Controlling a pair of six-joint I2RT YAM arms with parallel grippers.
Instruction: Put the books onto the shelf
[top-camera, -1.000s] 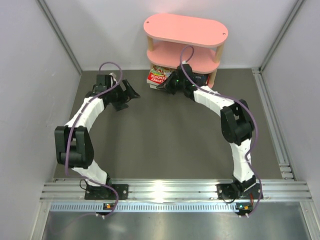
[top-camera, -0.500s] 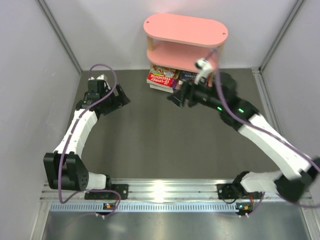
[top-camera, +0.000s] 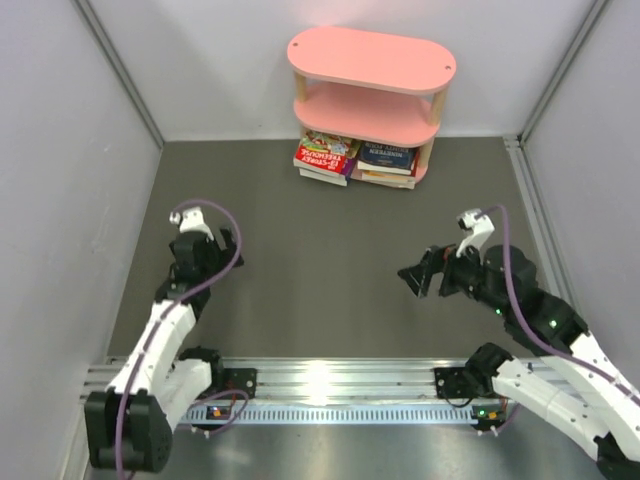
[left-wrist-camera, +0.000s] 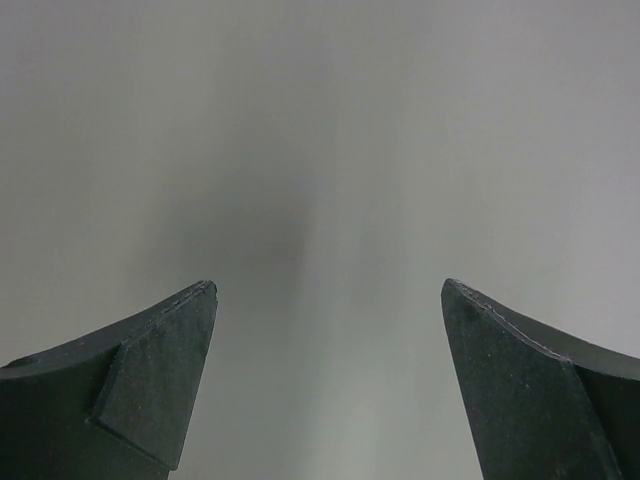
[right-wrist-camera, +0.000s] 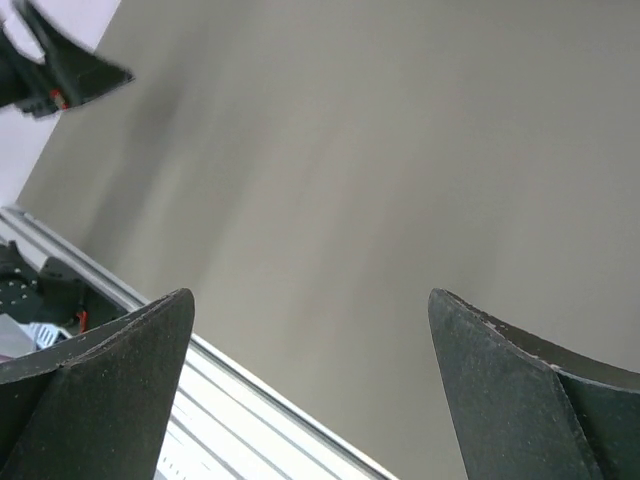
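The pink shelf (top-camera: 370, 60) stands at the far middle of the mat. The books lie in two flat stacks on its bottom tier: a red-and-white-covered stack (top-camera: 325, 155) on the left and a dark blue-covered stack (top-camera: 388, 158) on the right. My left gripper (top-camera: 225, 245) (left-wrist-camera: 328, 285) is open near the left wall, far from the shelf, with only blurred grey between its fingers. At the near right, my right gripper (top-camera: 415, 275) (right-wrist-camera: 310, 293) is open and empty over bare mat.
Grey walls enclose the dark mat (top-camera: 330, 270) on three sides. The aluminium rail (top-camera: 330, 380) (right-wrist-camera: 250, 390) with both arm bases runs along the near edge. Part of the left arm (right-wrist-camera: 60, 70) shows in the right wrist view.
My right gripper has opened and pulled back from the shelf's bottom tier to the near right. The left arm has also drawn back toward the near left.
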